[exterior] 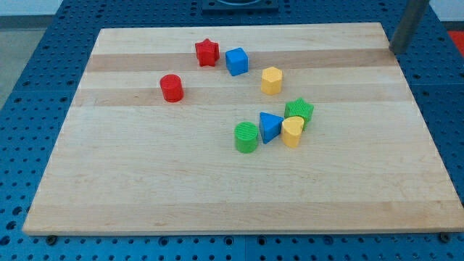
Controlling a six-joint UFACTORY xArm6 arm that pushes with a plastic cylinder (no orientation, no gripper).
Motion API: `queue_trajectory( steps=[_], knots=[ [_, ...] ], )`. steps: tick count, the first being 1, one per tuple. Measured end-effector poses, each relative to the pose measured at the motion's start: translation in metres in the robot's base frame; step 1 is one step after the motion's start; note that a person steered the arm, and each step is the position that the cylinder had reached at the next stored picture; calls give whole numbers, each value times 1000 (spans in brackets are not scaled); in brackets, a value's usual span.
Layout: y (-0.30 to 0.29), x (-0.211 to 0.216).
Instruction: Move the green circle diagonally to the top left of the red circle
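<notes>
The green circle (246,137) stands near the board's middle, touching a blue triangle (270,127) on its right. The red circle (172,88) stands apart, up and to the left of the green circle. My rod enters at the view's top right corner, and my tip (395,51) is at the board's top right edge, far from every block.
A yellow heart-like block (293,132) and a green star (299,111) crowd the blue triangle's right side. A red star (206,52), a blue cube (236,61) and a yellow hexagon (271,80) stand toward the top. The wooden board (145,181) lies on a blue perforated table.
</notes>
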State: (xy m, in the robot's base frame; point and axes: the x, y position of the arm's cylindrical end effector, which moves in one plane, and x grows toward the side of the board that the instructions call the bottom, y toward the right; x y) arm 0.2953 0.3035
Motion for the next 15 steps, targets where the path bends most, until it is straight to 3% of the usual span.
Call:
queue_trajectory(
  steps=[4, 7, 9, 15],
  knots=[
    [-128, 173],
    [-243, 231],
    [-295, 215],
    [-316, 87]
  ],
)
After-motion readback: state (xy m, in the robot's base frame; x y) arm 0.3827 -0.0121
